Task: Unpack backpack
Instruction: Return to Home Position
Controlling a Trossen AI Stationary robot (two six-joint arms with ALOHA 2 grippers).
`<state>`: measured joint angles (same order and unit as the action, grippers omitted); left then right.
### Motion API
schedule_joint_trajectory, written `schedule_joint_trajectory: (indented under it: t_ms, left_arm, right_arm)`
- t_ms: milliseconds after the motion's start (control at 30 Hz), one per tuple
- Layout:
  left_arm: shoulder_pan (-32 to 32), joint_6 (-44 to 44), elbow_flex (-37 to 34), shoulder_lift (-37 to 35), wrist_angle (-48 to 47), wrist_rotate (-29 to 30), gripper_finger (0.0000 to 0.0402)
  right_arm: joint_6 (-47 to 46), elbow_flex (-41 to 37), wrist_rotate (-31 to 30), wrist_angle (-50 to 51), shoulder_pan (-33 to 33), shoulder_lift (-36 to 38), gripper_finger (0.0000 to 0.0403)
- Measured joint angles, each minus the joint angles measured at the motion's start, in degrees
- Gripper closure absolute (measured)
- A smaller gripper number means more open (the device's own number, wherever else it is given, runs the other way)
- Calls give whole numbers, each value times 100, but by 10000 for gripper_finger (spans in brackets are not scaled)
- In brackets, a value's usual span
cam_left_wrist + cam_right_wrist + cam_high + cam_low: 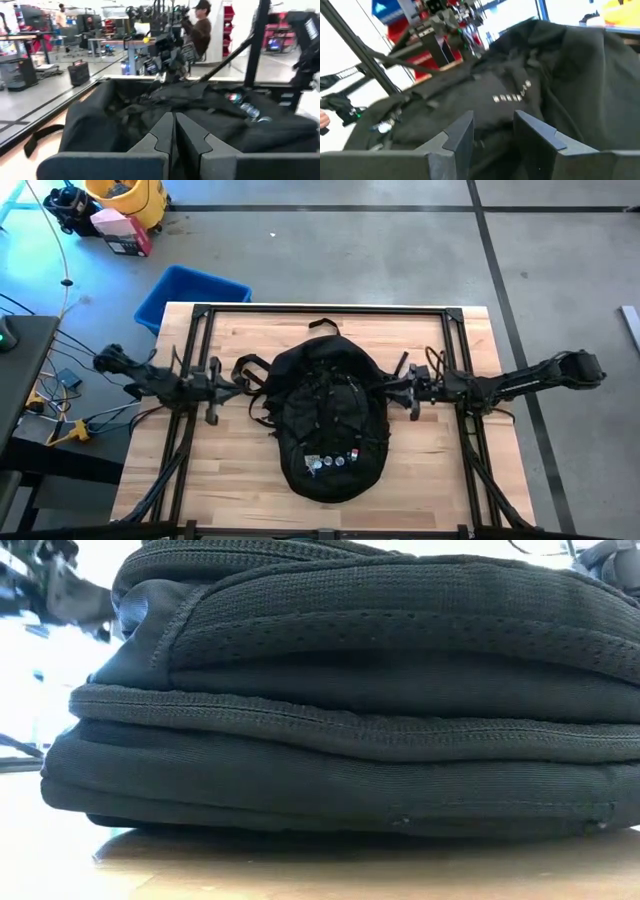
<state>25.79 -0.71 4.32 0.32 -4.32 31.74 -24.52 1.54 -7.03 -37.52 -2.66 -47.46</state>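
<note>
Black fabric makes up the large backpack (328,420), which lies flat with the light wooden table (440,480) under it. Its small round badges (331,462) are on the upward-facing side, at the end nearest the table's front edge. In the low view the backpack's stacked seams and zip lines fill almost the whole picture.

The left gripper (228,386) is raised well above the table just beside the backpack's left flank, near a loose black strap (247,370). Its two dark fingers (161,132) are pressed together with nothing between them. The right gripper (398,389) sits just beside the backpack's right flank, and its fingers (457,132) are spread with a clear gap and hold nothing. Whether either gripper touches the fabric cannot be told.

Beyond the backpack's top end, off the table, stands a blue plastic bin (190,295). In the left wrist view a person (200,30) sits far behind the backpack.
</note>
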Motion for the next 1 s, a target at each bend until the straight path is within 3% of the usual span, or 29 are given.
schedule_joint_trajectory:
  t_ms: [167,400,700,1000]
  left_arm:
    - [-280,-305,-293,107,628,144,401]
    - [-340,-409,-297,164,632,938,401]
    - [-339,-406,-297,164,628,945,401]
    - [-336,-402,-369,-11,835,936,401]
  right_arm:
    - [9,29,-22,8,133,48,277]
    - [10,26,-26,375,99,120,277]
    - [-2,-98,-26,2288,85,2289,277]
    - [-4,-98,-29,3264,355,4247,276]
